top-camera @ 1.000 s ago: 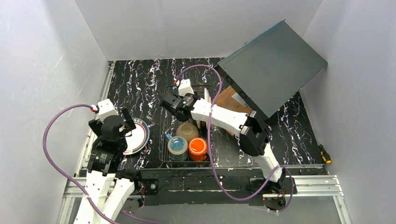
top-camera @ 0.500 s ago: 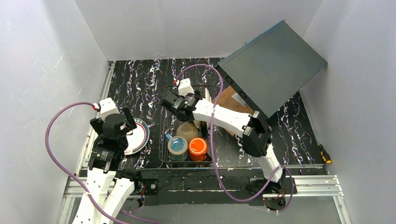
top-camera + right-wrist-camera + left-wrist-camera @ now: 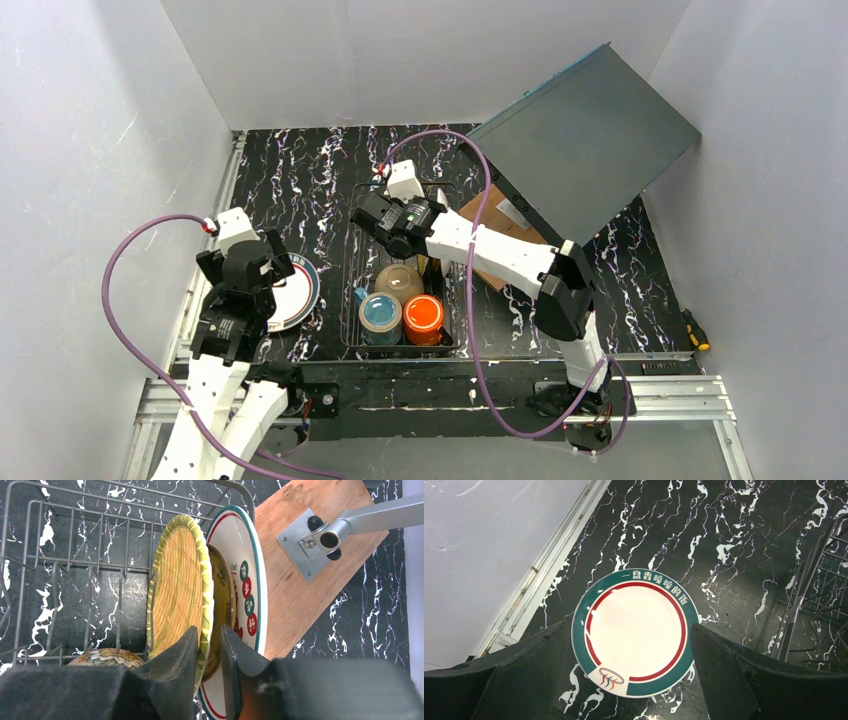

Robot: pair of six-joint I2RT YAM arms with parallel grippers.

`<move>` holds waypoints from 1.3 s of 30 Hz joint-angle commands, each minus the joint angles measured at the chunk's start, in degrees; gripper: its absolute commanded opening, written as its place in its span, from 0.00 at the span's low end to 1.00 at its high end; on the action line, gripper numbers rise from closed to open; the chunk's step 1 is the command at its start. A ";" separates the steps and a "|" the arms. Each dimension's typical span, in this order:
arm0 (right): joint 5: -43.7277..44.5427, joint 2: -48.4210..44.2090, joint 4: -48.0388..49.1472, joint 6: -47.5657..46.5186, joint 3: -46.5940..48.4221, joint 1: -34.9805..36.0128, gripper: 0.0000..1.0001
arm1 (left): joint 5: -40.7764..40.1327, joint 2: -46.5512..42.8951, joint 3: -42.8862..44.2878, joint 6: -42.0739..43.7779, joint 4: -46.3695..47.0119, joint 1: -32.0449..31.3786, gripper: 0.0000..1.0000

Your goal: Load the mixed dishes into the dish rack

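Observation:
The dark wire dish rack [image 3: 351, 300] holds a tan bowl [image 3: 400, 283], a blue mug [image 3: 381, 312] and an orange mug [image 3: 423, 314] at its near end. In the right wrist view a yellow ornate plate [image 3: 177, 585] stands on edge in the rack [image 3: 75, 561], with a white plate with coloured marks [image 3: 245, 580] upright behind it. My right gripper [image 3: 208, 630] [image 3: 387, 216] is part open around the yellow plate's rim. A white plate with green rim and red ring [image 3: 634, 630] [image 3: 300, 290] lies flat on the table. My left gripper [image 3: 628, 626] [image 3: 268, 262] hovers over it, open and empty.
A brown wooden board [image 3: 495, 215] [image 3: 310, 580] lies right of the rack under a large grey slanted panel [image 3: 585, 140]. A metal bracket [image 3: 310, 545] sits on the board. White walls close in the left, back and right sides. A small tool [image 3: 697, 330] lies at the far right.
My right gripper has risen slightly over the rack with the yellow plate. The left gripper has barely moved.

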 commanded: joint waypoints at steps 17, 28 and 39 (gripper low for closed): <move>-1.98 -7.47 3.53 -7.01 -0.19 1.82 0.59 | 0.29 2.19 0.37 0.46 0.81 0.02 0.88; -5.56 -12.06 8.34 -8.87 -3.73 2.65 0.66 | 0.55 2.71 -0.17 0.63 0.97 -0.03 0.88; -6.06 -21.57 18.74 -10.30 -16.30 2.60 0.73 | 4.14 10.00 0.38 -0.57 1.06 0.01 0.89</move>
